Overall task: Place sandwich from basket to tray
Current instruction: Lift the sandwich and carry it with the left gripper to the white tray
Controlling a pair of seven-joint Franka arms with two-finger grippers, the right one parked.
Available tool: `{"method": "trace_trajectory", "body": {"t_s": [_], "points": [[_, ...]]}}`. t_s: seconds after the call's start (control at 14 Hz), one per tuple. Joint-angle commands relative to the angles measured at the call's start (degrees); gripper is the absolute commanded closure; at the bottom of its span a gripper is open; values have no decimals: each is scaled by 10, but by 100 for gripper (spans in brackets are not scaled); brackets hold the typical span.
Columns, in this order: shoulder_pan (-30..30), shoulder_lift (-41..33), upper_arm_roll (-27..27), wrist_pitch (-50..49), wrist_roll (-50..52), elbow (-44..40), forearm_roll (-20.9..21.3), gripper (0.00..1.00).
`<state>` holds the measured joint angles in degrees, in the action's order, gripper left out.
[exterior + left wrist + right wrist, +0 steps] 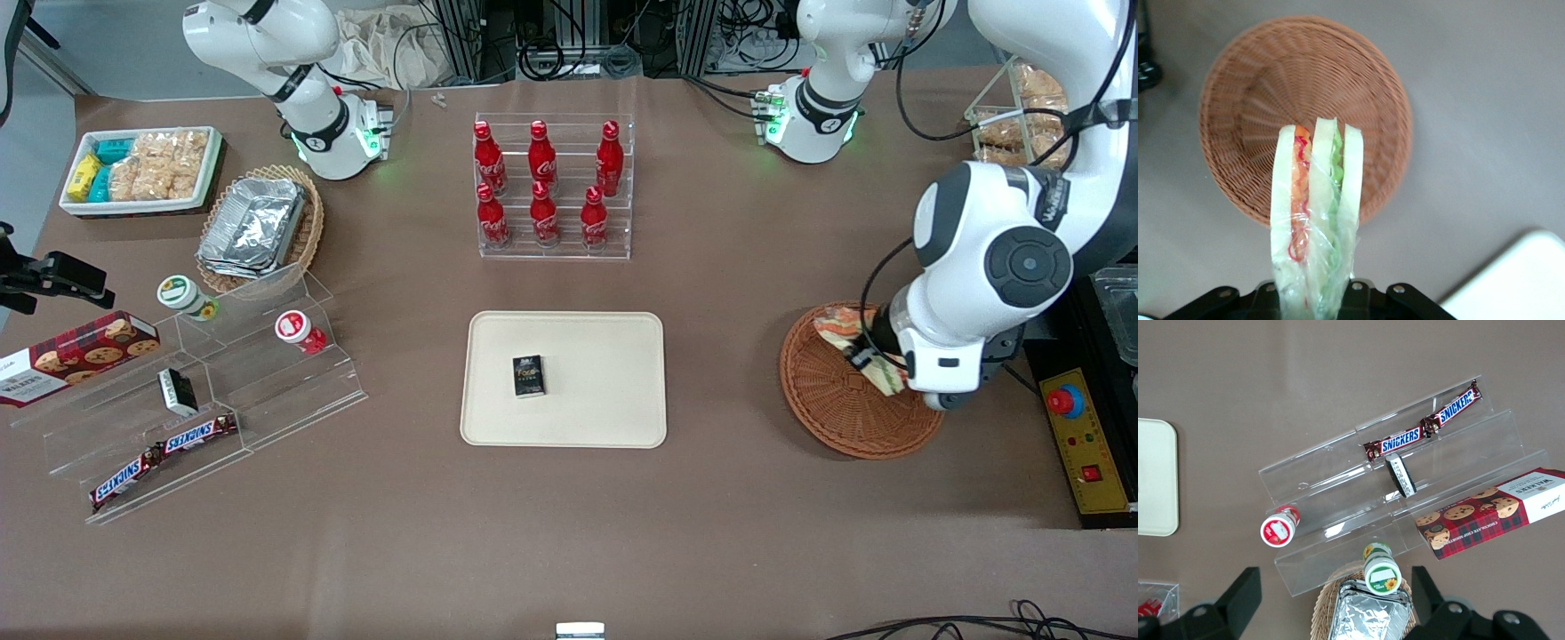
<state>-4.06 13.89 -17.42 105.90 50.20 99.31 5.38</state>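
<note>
I read the gripper as clamped on the sandwich: the wedge projects straight out from between the black fingers, held clear above the basket, not touching the weave. In the front view much of the wedge shows left of the working arm's white wrist, on both sides of the black fingers, with orange and green filling.

Surroundings:
- Tray lies well apart from the basket, toward the table centre. A small dark box sits on it (label too small to read).
- Acrylic rack w/ six red bottles stands farther from the front camera than the tray.
- Toward the parked arm's end: stepped clear display w/ Snickers bars, cookie box, paler oval basket w/ foil containers.
- Nothing stands on the brown tabletop betw. basket and tray.

Materials and shapes:
- Sandwich: three pale bread slices, orange-red and green filling, wrapped in clear crinkled film.
- Basket: round, shallow, reddish-brown wicker, concentric weave.
- Tray: flat, cream, rounded corners, low rim.
</note>
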Motion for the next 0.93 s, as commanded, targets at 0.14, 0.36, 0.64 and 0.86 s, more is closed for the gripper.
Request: {"method": "trace_trajectory", "body": {"t_s": [0.14,0.36,0.64,0.86], "points": [[-3,32,-52,-20,-157,-52,-16,100],[2,71,-58,-19,-166,-93,-35,100],[48,110,-60,-14,-174,-116,-27,100],[105,158,-59,36,-183,-133,-25,100]]}}
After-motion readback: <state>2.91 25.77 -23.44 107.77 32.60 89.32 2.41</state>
